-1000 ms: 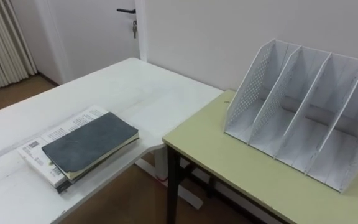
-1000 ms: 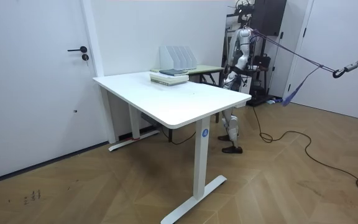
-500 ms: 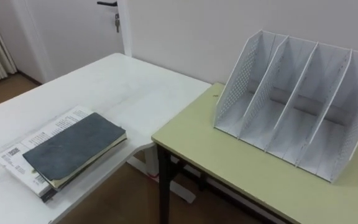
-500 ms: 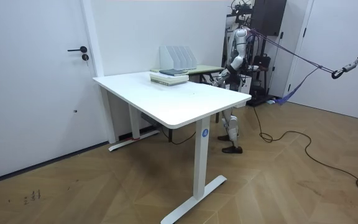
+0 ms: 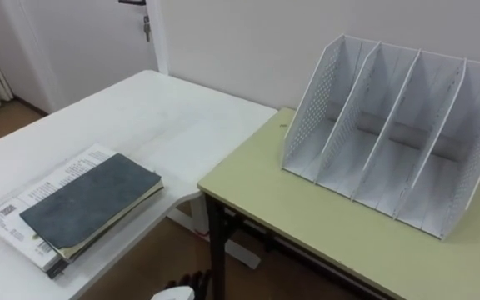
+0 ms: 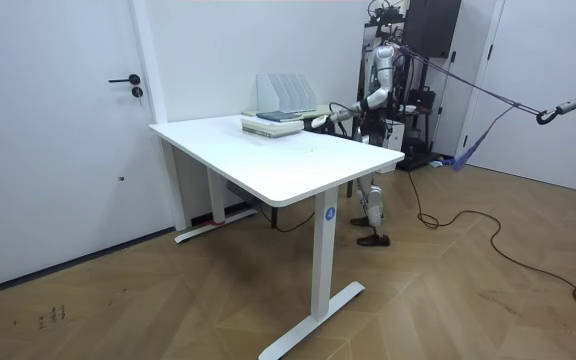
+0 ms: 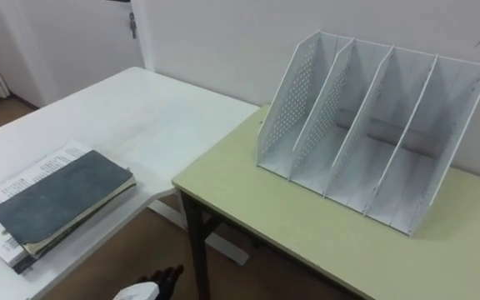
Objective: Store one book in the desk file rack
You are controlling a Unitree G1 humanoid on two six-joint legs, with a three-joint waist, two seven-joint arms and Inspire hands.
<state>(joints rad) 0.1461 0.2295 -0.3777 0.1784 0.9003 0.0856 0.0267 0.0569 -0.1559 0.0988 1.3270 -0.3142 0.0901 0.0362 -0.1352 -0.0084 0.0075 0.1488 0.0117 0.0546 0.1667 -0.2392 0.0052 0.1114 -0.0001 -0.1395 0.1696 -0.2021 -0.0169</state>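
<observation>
White desk (image 5: 165, 117): ahead and left of the left hand (image 5: 183, 287), running back to the wall. Room view has the robot standing at the far end of it, one arm held out level toward the desk's back corner.

Olive-topped table (image 5: 307, 225): butted against the desk, ahead and right of the hand. Its near corner and dark leg are just beside the hand.

File rack (image 5: 308, 112): white, four slots with perforated side walls. It stands upright at the back of the olive table against the wall, open fronts facing the robot. It's well ahead of the hand and to its right.

Printed white booklet (image 5: 57, 173): lies flat near the desk's near edge, bottom of the stack, left of the hand and a bit ahead.

Dark grey book (image 5: 90, 200): flat on top of that booklet, on the white desk. Not in the rack. Well apart from the hand, nothing touching it.

Left hand: low at the frame's bottom edge, about level with the tabletops, in the gap in front of the two tables. The fingers that show are dark, straight and slightly spread, pointing forward. It's holding nothing.
</observation>
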